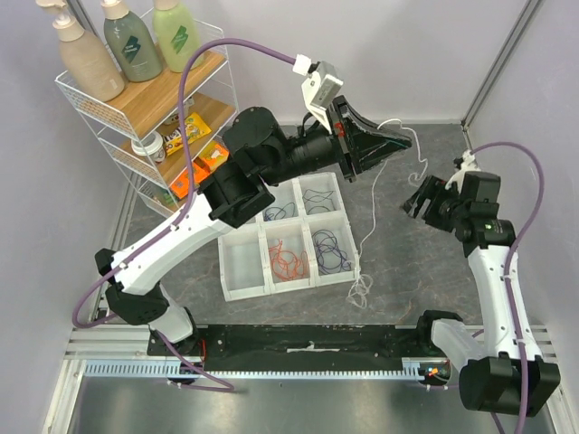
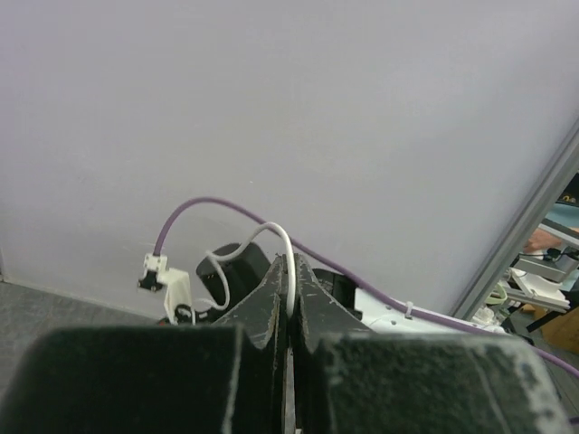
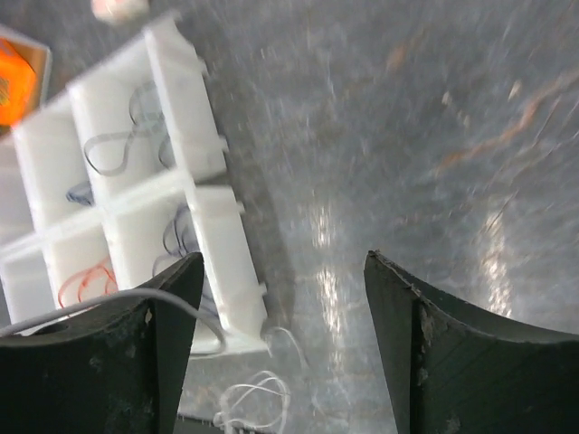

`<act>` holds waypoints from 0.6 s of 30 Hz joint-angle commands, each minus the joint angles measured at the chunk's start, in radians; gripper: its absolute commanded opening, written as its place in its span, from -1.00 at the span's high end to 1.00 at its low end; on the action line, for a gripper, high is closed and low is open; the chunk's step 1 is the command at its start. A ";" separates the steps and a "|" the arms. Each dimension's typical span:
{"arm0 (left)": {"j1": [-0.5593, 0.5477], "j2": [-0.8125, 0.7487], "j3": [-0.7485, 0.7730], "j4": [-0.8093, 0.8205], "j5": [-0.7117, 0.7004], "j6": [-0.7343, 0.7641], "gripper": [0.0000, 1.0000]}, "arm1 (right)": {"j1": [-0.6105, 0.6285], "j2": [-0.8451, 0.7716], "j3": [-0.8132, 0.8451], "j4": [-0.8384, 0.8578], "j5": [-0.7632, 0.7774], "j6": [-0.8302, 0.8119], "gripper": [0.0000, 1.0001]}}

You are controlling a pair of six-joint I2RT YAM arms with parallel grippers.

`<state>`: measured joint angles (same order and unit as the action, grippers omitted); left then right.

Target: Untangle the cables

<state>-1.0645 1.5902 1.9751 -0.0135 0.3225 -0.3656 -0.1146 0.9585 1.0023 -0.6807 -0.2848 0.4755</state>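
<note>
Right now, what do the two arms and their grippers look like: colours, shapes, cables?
Both the left arm and the right arm have white links and bulky black joints. A purple hose loops along each. The left gripper and right gripper are black, with broad, matte fingers. A white camera housing sits on the left wrist.

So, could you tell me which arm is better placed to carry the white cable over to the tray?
Left, I think: the left gripper is shut on the white cable, close to the tray. The right gripper is open, holding nothing.
</note>
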 commanded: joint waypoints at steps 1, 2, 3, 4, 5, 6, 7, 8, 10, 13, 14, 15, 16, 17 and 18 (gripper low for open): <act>-0.005 -0.001 0.068 -0.083 -0.034 0.044 0.97 | 0.001 -0.013 -0.118 0.038 -0.126 -0.015 -0.60; -0.003 -0.002 0.070 -0.086 -0.036 0.036 0.96 | 0.003 -0.023 -0.148 0.055 -0.196 -0.012 -0.60; -0.003 -0.006 0.071 -0.085 -0.036 0.028 0.96 | 0.010 -0.044 -0.172 0.076 -0.255 -0.005 -0.60; -0.005 -0.007 0.074 -0.086 -0.033 0.021 0.96 | 0.024 -0.064 -0.198 0.093 -0.295 0.005 -0.60; -0.002 -0.009 0.077 -0.089 -0.033 0.013 0.96 | 0.048 -0.081 -0.217 0.098 -0.306 0.008 -0.61; -0.006 -0.012 0.080 -0.097 -0.036 0.005 0.96 | 0.074 -0.099 -0.225 0.087 -0.304 -0.003 -0.61; -0.003 -0.013 0.080 -0.101 -0.042 -0.001 0.96 | 0.107 -0.116 -0.226 0.076 -0.301 -0.017 -0.61; -0.003 -0.015 0.080 -0.106 -0.043 -0.004 0.97 | 0.148 -0.133 -0.234 0.069 -0.304 -0.023 -0.61; -0.005 -0.022 0.077 -0.118 -0.056 -0.010 0.97 | 0.219 -0.167 -0.240 0.066 -0.316 -0.021 -0.55; -0.003 -0.029 0.074 -0.131 -0.076 -0.013 0.96 | 0.282 -0.237 -0.251 0.058 -0.336 -0.023 -0.33; -0.003 -0.030 0.074 -0.134 -0.077 -0.013 0.97 | 0.288 -0.260 -0.257 0.049 -0.344 -0.031 -0.23; -0.003 -0.032 0.074 -0.137 -0.079 -0.013 0.96 | 0.289 -0.280 -0.264 0.049 -0.355 -0.035 -0.15; -0.003 -0.033 0.073 -0.138 -0.085 -0.013 0.96 | 0.291 -0.291 -0.280 0.058 -0.402 -0.040 -0.12; -0.003 -0.033 0.071 -0.140 -0.088 -0.015 0.96 | 0.293 -0.302 -0.301 0.087 -0.456 -0.035 -0.12; -0.003 -0.036 0.070 -0.140 -0.088 -0.018 0.96 | 0.297 -0.305 -0.333 0.127 -0.497 -0.016 -0.12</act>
<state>-1.0645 1.5902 2.0151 -0.1463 0.2611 -0.3645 0.1696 0.6861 0.7414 -0.6388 -0.6170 0.4549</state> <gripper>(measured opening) 0.033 0.566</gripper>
